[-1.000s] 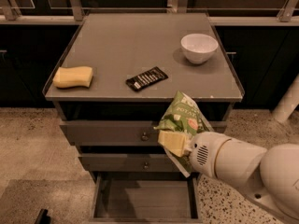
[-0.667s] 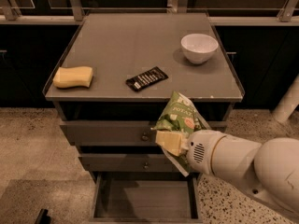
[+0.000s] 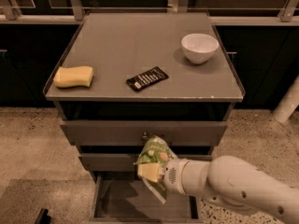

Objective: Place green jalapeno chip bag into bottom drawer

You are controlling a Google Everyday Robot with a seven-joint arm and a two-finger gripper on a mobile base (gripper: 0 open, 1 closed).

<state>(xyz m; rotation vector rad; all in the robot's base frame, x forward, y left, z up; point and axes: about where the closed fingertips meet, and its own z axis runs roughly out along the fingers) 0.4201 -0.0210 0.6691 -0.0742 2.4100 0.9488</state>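
Observation:
The green jalapeno chip bag (image 3: 154, 154) is a crumpled green-and-white foil bag held in front of the cabinet, level with the middle drawer. My gripper (image 3: 150, 172) is shut on the bag's lower part, and its white arm reaches in from the lower right. The bottom drawer (image 3: 122, 200) is pulled open below the bag, showing a plain flat grey floor. The bag hangs above the drawer's back middle part.
On the cabinet top (image 3: 117, 50) lie a yellow sponge (image 3: 73, 76) at the left, a flat black wrapper (image 3: 147, 78) in the middle and a white bowl (image 3: 199, 47) at the back right. The two upper drawers (image 3: 107, 133) are shut. Speckled floor surrounds the cabinet.
The gripper has carried the bag down and a little left, from beside the top drawer to in front of the middle drawer, above the open bottom drawer.

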